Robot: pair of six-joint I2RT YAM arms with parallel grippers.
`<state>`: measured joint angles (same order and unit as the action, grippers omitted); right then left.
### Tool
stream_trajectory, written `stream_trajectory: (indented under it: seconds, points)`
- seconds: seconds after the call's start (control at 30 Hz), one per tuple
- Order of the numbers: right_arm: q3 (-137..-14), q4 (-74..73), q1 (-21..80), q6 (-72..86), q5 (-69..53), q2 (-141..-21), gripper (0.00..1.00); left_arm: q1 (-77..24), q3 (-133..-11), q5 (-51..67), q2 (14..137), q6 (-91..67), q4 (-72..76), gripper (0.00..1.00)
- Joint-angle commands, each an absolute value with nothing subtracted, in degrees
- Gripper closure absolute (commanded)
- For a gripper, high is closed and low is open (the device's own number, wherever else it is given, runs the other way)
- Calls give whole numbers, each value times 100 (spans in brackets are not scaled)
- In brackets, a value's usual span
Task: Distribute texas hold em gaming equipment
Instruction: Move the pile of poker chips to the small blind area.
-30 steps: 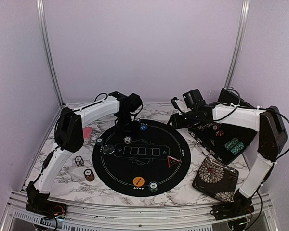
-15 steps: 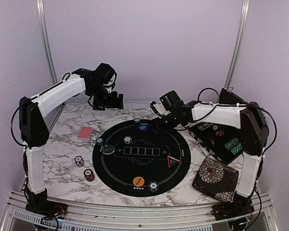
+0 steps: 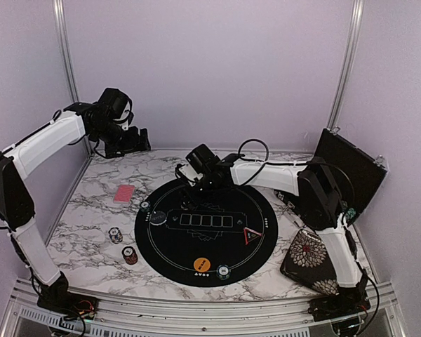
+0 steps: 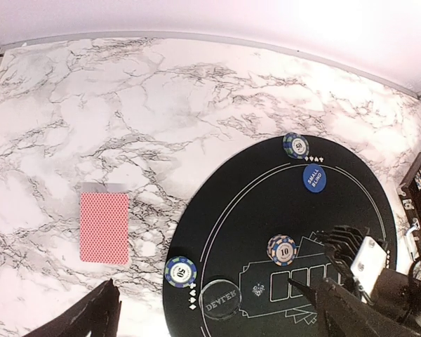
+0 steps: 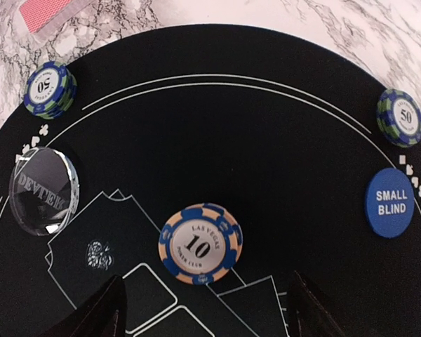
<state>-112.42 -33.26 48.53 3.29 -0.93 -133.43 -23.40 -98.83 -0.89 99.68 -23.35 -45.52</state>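
Observation:
A black round mat carries an orange disc, a red-edged triangle, a clear dealer disc and chip stacks. My right gripper hovers open over the mat's far part. In its wrist view a blue-and-peach "10" chip lies just ahead of the open right gripper, untouched. A blue small-blind disc and "50" chips sit near the rim. Pink-backed cards lie left of the mat. My left gripper is raised at the back left, open and holding nothing.
Two loose chip stacks rest on the marble left of the mat. A floral pouch lies at the front right, and an open black case stands behind it. The right arm's elbow rises between them.
My left arm lifted off the mat's far edge and swung up to the back left. My right arm reached left from the case over the mat. Both grippers opened wider.

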Motion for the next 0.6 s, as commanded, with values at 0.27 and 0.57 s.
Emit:
stream_trajectory:
  seconds: [0.27,0.57]
  points:
    - [-12519,-3968,4945,17,306,-14310,32,-2197,-9592,245,9660,-2191,-4245,1]
    - [-12602,-3927,4960,14,182,-14496,33,-2192,-9509,299,9672,-2184,-4205,1]
